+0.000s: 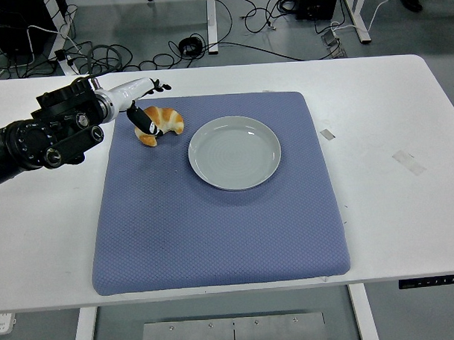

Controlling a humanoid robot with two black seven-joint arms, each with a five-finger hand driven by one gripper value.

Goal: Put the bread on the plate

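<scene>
Left hand [144, 106] reaches in from the left edge, forearm low over the table, fingers still open around one bread [161, 123], a croissant; whether they fully grip it cannot be told. It lies on the blue mat [214, 223], far-left area, just left of one empty grey plate [234, 152], apart from it.

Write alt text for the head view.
The robot's left hand holds its fingers open at a croissant-shaped bread lying on a blue mat, just left of an empty grey plate. The mat covers a white table; cables trail across the floor behind.
</scene>
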